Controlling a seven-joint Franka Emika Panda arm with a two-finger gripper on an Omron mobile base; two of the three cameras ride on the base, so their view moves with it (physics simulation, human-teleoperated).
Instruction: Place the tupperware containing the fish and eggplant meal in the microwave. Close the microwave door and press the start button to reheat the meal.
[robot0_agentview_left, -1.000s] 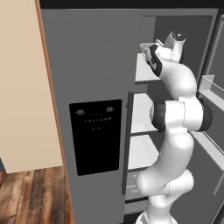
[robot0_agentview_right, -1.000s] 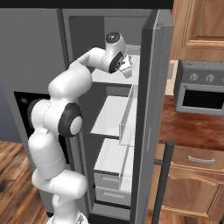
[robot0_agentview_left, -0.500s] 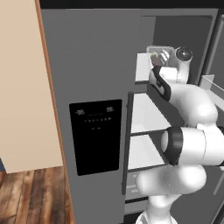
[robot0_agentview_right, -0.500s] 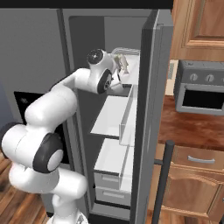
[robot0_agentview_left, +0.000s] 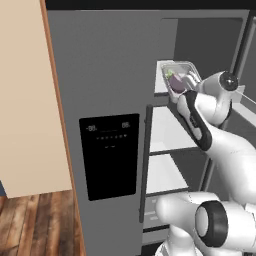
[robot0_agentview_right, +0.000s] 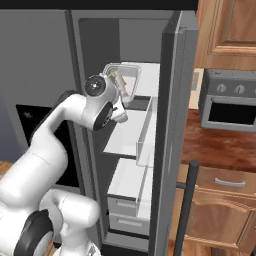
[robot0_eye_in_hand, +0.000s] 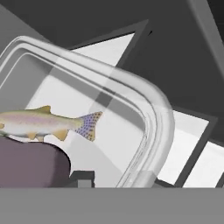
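Note:
The clear-grey tupperware (robot0_agentview_left: 178, 75) hangs tilted in front of the open fridge's top shelf, and my gripper (robot0_agentview_left: 183, 93) is shut on its near rim. Inside lie the dark purple eggplant (robot0_agentview_left: 177, 83) and the pale fish. From the right side the tupperware (robot0_agentview_right: 123, 78) stands just above my gripper (robot0_agentview_right: 120, 98). The hand view looks into the tupperware (robot0_eye_in_hand: 154, 114), where the spotted fish (robot0_eye_in_hand: 48, 123) rests over the eggplant (robot0_eye_in_hand: 30, 165), with my gripper (robot0_eye_in_hand: 112, 179) at its lower rim. The microwave and its door are out of view.
The fridge's closed left door carries a black dispenser panel (robot0_agentview_left: 110, 155). Its open right door (robot0_agentview_right: 172, 125) stands close to my right. White shelves (robot0_agentview_right: 126, 133) and drawers lie below the hand. A grey toaster oven (robot0_agentview_right: 229, 106) sits on the wooden counter (robot0_agentview_right: 210, 146).
The arm has folded, with its elbow swinging down and forward. The hand has drawn the tupperware back off the top shelf and tipped it toward the base.

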